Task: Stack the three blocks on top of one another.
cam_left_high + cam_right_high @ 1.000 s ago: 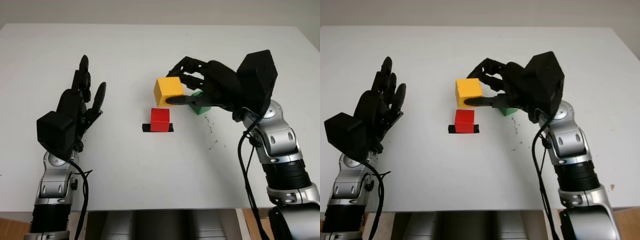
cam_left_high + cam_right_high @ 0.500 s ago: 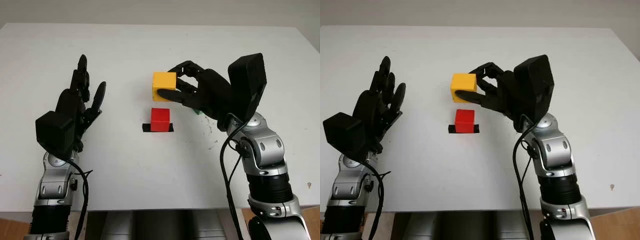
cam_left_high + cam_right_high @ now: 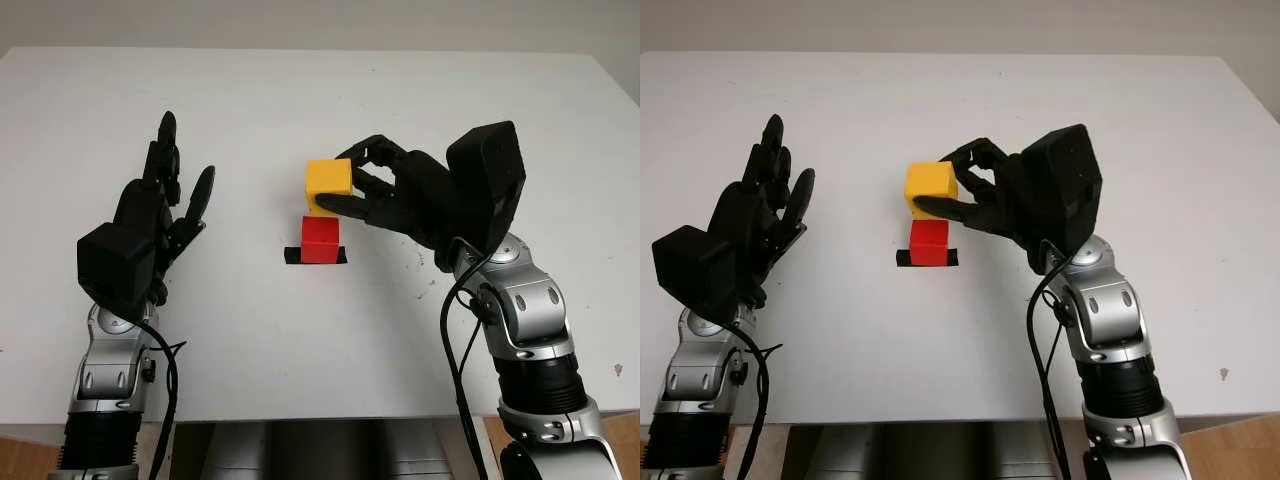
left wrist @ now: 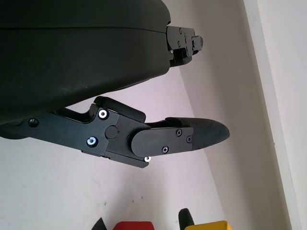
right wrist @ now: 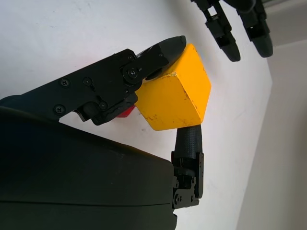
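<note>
The right hand (image 3: 375, 190) is clamped on the yellow block (image 3: 329, 177) — fingers pressing it from opposite sides — and holds it in the air just above the red block (image 3: 321, 240), seemingly a little apart from it, though the gap is hard to judge. The red block sits on a strip of black tape (image 3: 293, 256) on the white surface (image 3: 300, 340). The left hand (image 3: 150, 215) is open, holding nothing, raised over the surface well to the left of the blocks.
</note>
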Available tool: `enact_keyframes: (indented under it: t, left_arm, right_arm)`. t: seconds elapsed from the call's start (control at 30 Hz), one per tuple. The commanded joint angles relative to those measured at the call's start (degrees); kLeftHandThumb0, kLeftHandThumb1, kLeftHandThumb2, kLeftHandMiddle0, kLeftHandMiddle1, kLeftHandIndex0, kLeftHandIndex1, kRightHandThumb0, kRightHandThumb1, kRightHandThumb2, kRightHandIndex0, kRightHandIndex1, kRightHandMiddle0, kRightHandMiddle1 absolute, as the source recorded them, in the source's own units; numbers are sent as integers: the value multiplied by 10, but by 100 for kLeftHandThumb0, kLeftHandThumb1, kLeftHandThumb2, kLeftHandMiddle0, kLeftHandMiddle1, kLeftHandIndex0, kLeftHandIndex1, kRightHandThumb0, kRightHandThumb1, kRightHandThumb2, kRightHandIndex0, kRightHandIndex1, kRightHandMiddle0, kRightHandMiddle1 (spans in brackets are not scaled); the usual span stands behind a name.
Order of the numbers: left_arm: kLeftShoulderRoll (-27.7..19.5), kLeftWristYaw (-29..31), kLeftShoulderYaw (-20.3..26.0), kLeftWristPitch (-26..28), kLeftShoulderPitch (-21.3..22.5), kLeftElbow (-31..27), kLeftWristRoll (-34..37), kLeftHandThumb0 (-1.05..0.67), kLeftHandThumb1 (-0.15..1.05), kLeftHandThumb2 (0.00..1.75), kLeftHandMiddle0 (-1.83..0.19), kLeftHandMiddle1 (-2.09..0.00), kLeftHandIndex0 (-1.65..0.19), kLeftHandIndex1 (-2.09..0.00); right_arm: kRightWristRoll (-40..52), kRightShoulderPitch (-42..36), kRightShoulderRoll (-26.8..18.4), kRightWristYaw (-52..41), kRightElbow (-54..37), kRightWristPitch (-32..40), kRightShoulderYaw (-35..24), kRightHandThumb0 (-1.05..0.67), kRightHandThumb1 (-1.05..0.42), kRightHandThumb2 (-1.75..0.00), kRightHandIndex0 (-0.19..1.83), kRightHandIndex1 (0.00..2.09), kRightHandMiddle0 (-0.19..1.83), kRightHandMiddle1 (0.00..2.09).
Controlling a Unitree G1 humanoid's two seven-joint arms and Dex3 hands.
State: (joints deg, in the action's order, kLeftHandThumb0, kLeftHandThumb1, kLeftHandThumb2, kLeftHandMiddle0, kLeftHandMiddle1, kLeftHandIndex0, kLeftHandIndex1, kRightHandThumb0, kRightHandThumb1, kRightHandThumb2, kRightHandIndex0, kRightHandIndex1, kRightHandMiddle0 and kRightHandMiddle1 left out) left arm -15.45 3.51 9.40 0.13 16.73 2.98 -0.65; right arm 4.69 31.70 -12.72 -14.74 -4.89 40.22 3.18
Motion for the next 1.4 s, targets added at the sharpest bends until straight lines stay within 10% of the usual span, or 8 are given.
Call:
enact_keyframes:
  t: [0.0, 1.37]
  left_arm:
    - [-1, 2, -2, 1, -8, -13, 0, -69, 105, 47, 11, -5, 8, -5]
    - [-11, 20, 2, 8, -16, -26, 1, -68, 105, 49, 13, -5, 11, -5]
  right_arm:
    - [-2, 2, -5, -5, 7, -18, 2, -42, -100, -5, 17, 4, 17, 176]
    - [-41, 11, 11, -12, 61, -64, 27, -42, -100, -5, 19, 6, 18, 177]
